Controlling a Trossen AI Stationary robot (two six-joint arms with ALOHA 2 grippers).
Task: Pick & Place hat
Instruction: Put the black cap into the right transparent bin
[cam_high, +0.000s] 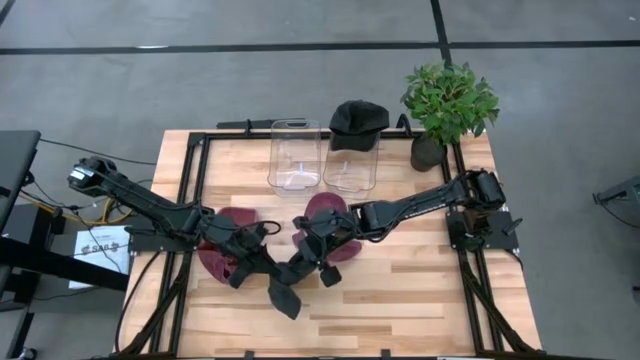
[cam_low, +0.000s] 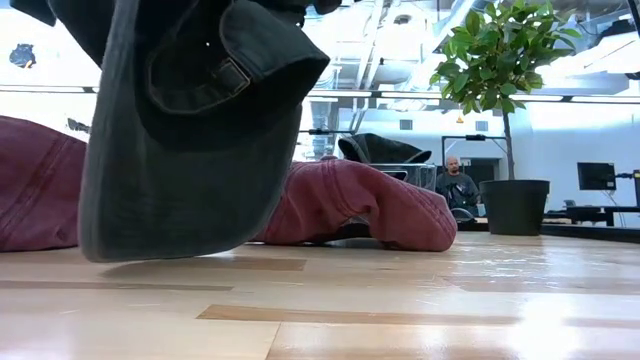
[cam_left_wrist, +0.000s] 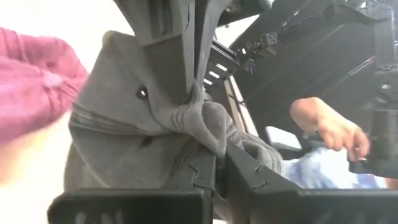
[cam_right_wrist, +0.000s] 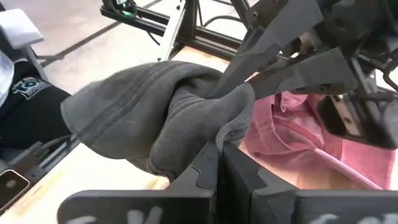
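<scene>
Above the table's front middle, both clamped on the grey hat (cam_high: 283, 290), left gripper (cam_high: 262, 262) and right gripper (cam_high: 312, 262); risking stretching or tearing if pulling apart.

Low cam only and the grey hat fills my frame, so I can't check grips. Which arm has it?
Observer: Both. The left gripper and the right gripper are each shut on the grey hat, mid-table.
Operator: Black hat behind it, what's it on?
Observer: The black hat sits on top of the clear container nearer the plant.
Operator: Any free spot?
Observer: A second clear container stands beside it, with nothing on top.
</scene>
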